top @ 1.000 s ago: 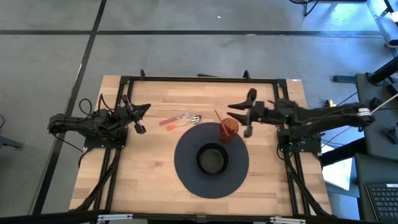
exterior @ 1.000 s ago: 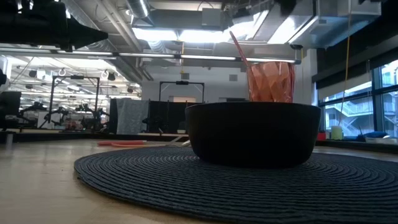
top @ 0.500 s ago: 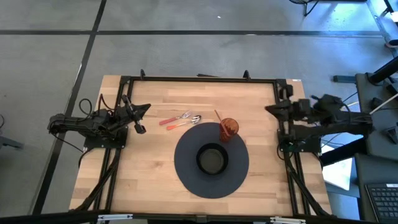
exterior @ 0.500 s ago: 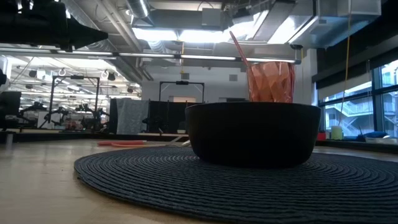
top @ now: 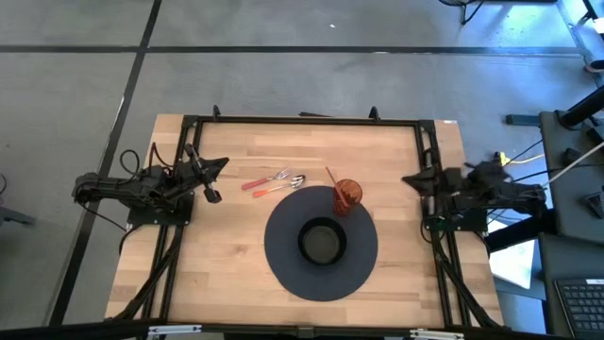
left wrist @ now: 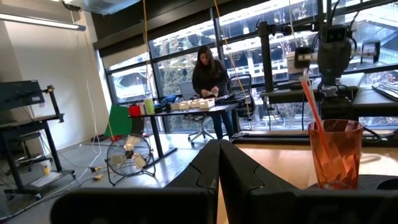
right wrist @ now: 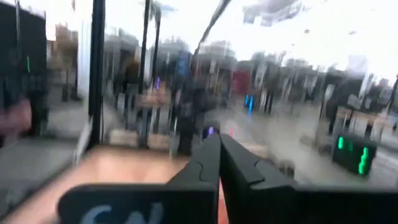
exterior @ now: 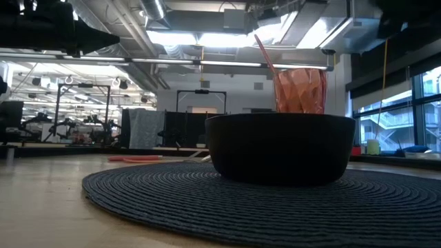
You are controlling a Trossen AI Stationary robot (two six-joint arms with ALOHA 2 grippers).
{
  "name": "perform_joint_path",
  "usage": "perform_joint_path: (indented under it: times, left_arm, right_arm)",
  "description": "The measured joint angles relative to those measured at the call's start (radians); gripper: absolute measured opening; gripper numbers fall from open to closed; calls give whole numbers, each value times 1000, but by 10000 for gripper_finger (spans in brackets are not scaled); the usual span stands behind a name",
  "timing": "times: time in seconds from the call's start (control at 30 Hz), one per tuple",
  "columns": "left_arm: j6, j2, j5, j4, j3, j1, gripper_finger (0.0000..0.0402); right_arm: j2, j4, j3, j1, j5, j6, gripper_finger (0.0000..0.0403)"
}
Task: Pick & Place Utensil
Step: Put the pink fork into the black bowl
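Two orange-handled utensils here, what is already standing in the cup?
A straw, in the orange cup: it leans out over the rim. The two utensils lie flat on the table, beside the round mat.

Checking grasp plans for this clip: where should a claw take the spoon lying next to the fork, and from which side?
Grip the spoon by its orange handle, coming straight down from above. It lies flat on the table, handle pointing toward the left claw, which is nearer. The fork lies close alongside, so the fingers should straddle only the handle's free end. This is a judgement from the high view.
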Motion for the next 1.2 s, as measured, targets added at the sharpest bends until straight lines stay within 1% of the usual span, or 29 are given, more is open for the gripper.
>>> perform_joint_path:
  times: [0.03, 0.1, 0.27, 0.57, 0.63, 0.9, 1.2]
  left_arm:
    - [0, 0, -1, 0, 0, 0, 4]
    - [0, 0, -1, 0, 0, 0, 4]
    - [1, 1, -2, 0, 0, 0, 4]
    - [0, 1, -2, 0, 0, 0, 4]
    - [0, 1, -2, 0, 0, 0, 4]
    - [-1, 1, -1, 0, 0, 0, 4]
    - [1, 1, -2, -8, 0, 0, 4]
  right_arm:
    - [1, -19, -4, 0, -9, -5, 4]
    - [18, 7, -9, 0, -23, -6, 5]
    - [4, -12, -59, 0, -30, 33, 5]
    - [0, 58, -179, 0, -34, 62, 5]
    - [0, 94, -206, -2, -26, 64, 3]
    - [0, 103, -270, -29, 63, 85, 11]
    - [13, 107, -282, -60, 44, 114, 5]
